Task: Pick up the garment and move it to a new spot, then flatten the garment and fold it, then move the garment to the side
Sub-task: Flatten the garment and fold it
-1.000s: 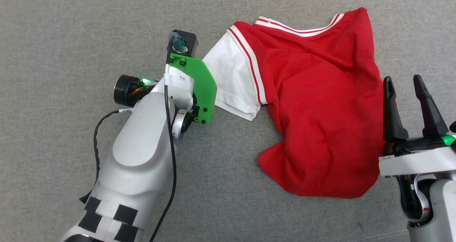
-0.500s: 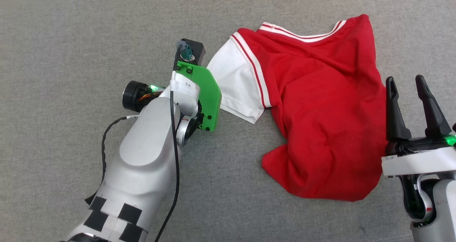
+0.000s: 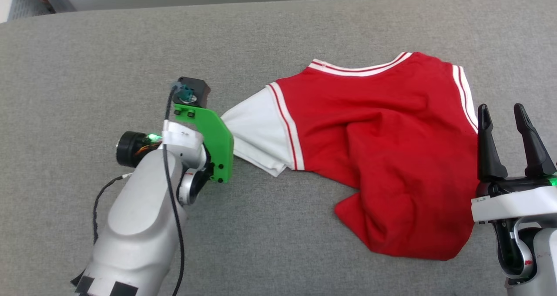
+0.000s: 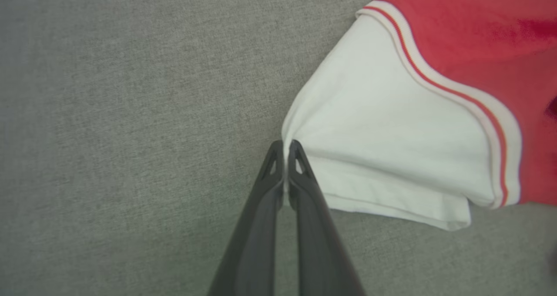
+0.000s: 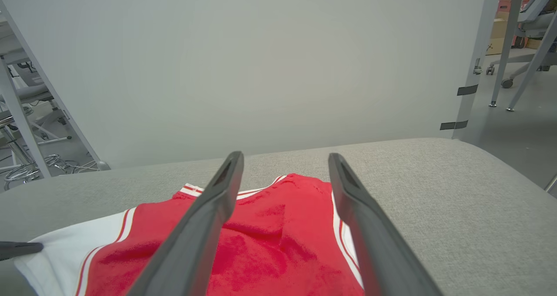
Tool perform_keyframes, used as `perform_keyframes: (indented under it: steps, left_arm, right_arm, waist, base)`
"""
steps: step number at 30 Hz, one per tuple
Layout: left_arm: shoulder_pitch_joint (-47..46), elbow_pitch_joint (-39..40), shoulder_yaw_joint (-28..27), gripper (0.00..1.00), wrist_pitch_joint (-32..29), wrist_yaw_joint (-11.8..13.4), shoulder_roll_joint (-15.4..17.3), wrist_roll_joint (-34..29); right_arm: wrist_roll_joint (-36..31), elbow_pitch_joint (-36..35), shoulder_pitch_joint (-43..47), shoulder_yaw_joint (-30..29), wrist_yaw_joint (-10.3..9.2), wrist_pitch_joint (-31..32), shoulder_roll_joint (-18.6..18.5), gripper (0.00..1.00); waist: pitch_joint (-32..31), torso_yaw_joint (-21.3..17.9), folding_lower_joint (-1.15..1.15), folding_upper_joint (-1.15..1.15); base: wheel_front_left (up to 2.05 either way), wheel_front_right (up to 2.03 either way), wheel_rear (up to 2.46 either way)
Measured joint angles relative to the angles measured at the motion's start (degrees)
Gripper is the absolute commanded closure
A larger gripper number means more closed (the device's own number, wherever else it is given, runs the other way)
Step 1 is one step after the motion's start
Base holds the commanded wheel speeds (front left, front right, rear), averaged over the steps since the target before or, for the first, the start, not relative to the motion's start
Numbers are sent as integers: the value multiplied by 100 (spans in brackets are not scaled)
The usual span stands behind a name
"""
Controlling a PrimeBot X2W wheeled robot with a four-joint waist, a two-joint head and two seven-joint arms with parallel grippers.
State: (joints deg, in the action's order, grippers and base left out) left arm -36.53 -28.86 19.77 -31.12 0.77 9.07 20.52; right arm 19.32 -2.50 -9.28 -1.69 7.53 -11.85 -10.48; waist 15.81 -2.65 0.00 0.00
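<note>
The garment (image 3: 383,156) lies rumpled on the grey cushioned surface (image 3: 109,69), red with striped neck trim facing away from me and a white sleeve (image 3: 256,135) at its left. In the left wrist view my left gripper (image 4: 285,147) is shut, its tips pinching the outer corner of the white sleeve (image 4: 383,139). In the head view its fingers are hidden under the green wrist bracket (image 3: 215,143). My right gripper (image 3: 501,113) stands open by the garment's right edge, holding nothing. The right wrist view shows its fingers (image 5: 286,159) spread above the red cloth (image 5: 270,243).
The surface's far edge (image 3: 278,0) runs along the top, with a pale panel (image 5: 261,69) behind it. Chair and desk legs (image 5: 513,69) stand on the floor beyond. Bare grey surface stretches left of and in front of the garment.
My left gripper has shut on the sleeve corner and drawn it leftward. The garment has spread wider, baring striped trim at its right shoulder. The head camera has tilted, so the far edge shows.
</note>
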Motion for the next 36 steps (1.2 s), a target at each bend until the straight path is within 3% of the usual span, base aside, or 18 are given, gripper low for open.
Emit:
perform_keyframes:
  steps: [11,24,26,27,36]
  left_arm:
    - [681,762,-581,100,268,339,853,123]
    - [1371,918,-756,100,575,422,936,335]
    - [1374,939,-750,53,775,348,901,361]
    - [1374,948,-746,0,873,344,890,359]
    - [1487,1459,-776,0,2730,158,678,282]
  right_arm:
    - [-57,44,16,-62,0,120,112,0]
    - [-93,132,18,-110,0,210,141,0]
    - [-94,160,22,-122,0,214,141,0]
    - [-94,172,26,-126,0,229,141,0]
    - [-114,248,133,-211,0,254,163,0]
  waist:
    - [-209,330,0,0]
    - [-202,437,0,0]
    - [-234,451,0,0]
    - [-253,456,0,0]
    - [-564,540,0,0]
  base:
    - [0,0,0]
    - [0,0,0]
    - [0,0,0]
    - [0,0,0]
    - [0,0,0]
